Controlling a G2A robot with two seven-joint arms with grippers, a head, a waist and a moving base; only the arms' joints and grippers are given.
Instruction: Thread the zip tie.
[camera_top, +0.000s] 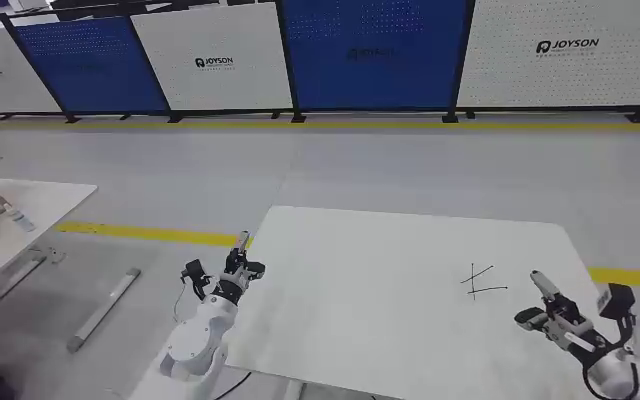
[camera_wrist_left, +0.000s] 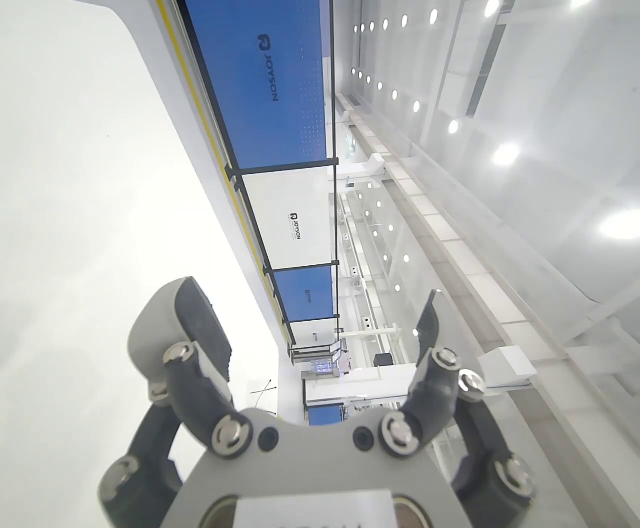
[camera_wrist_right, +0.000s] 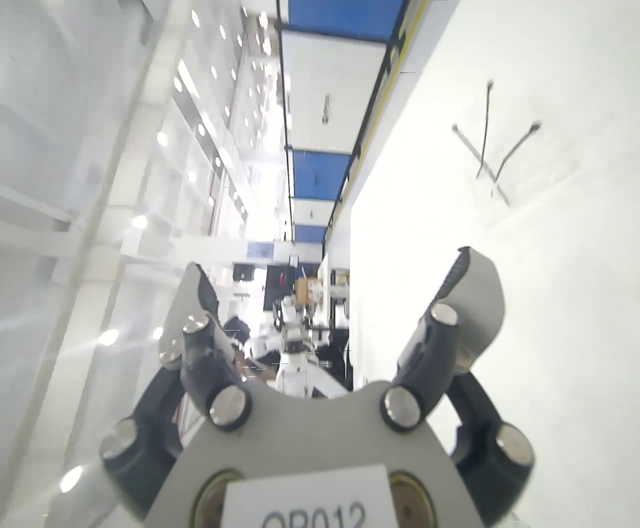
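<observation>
Status at that moment: nothing picked up yet, threading not started.

The thin black plastic zip ties (camera_top: 482, 283) lay loose on the flat white table (camera_top: 380, 290), crossed over each other in a small pile at roughly 3 o'clock from the table centre in the top view. I counted three strands in the right wrist view (camera_wrist_right: 487, 145), though one looked paler and I wasn't sure of the count. They were touching each other, and nothing else was touching them.

The right gripper (camera_top: 533, 298) sat at the table's 4 o'clock corner with its fingers spread wide and empty (camera_wrist_right: 332, 275). The pile was near it, at about 10 o'clock. I judged it the obvious arm for the first pick because it was the closer one and pointed that way.

The left gripper (camera_top: 240, 250) was parked at the table's 9 o'clock edge, well apart from the pile. Its fingers were also spread with nothing between them (camera_wrist_left: 315, 320). The ties showed far off past its fingers (camera_wrist_left: 262, 389). My guess was that it was kept clear until a tail needed feeding.

My read on the risks:
- The strands are flat, thin and overlapped, so a pinch could lift two at once or slide off.
- One tie should be separated from the pile first.
- I couldn't tell the head ends from the tails.
</observation>
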